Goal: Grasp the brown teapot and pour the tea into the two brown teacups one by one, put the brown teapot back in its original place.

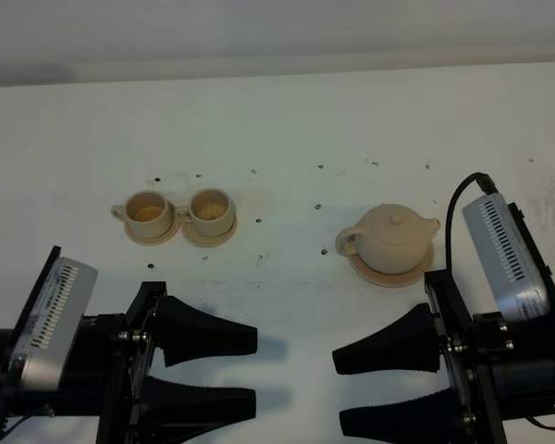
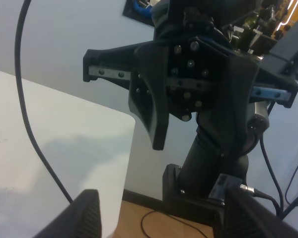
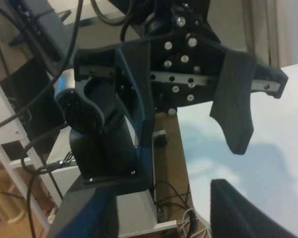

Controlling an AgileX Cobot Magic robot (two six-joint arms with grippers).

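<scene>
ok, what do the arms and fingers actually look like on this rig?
The left gripper and right gripper are matte black, each with two wide wedge fingers tapering to blunt tips; the right pair shows ribbed inner faces. The bracket bodies are black with small screws. Each wrist carries a silver-grey camera box with a slotted vent strip. A black cable loops off the right one. No readable markings.

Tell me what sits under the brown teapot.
A flat round tan saucer lies under the brown teapot; only its front rim shows. Its middle is covered by the pot.
</scene>
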